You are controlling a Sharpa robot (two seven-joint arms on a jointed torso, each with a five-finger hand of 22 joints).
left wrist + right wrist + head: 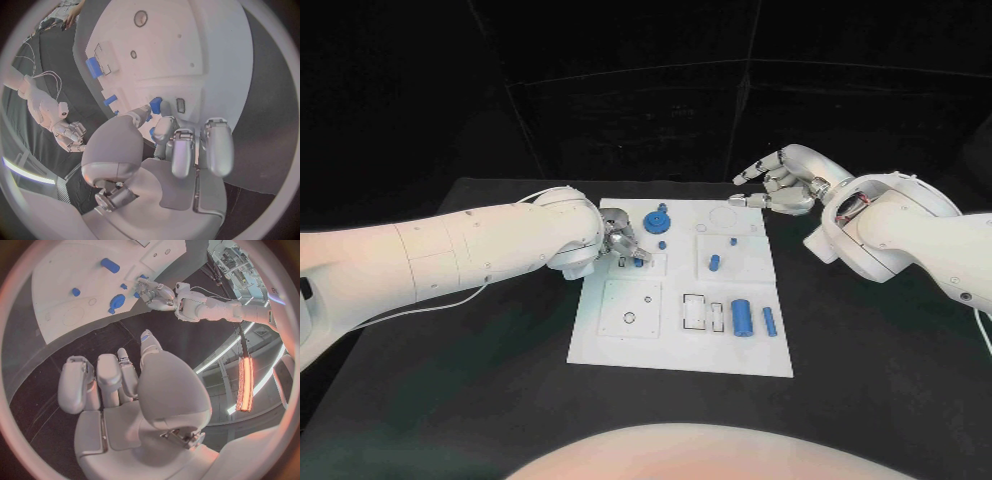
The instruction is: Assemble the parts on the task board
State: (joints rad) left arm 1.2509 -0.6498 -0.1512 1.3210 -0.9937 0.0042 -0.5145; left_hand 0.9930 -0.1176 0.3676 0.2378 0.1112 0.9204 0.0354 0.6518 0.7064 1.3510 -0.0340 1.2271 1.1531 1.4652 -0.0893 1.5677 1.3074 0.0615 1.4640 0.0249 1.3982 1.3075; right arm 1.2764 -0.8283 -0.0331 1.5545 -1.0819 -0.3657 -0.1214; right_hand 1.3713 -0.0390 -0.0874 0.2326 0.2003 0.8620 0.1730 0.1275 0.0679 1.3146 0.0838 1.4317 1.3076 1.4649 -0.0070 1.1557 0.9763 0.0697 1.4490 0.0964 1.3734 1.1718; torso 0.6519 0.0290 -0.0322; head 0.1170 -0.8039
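The black bench (473,400) carries the white task board (682,330), with blue parts (741,319) lying on it. The left hand (620,243) rests over the board's left edge, fingertips opening over a small blue part (155,104). The right hand (783,185) hovers off the board's far right corner, fingers loosely curled, holding nothing.

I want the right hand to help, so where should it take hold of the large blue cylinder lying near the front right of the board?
Probably across the middle of the large blue cylinder, coming straight down from above. It lies flat on the task board, long axis running front to back, so fingers close on its left and right flanks. A thinner blue pin lies close on its right.
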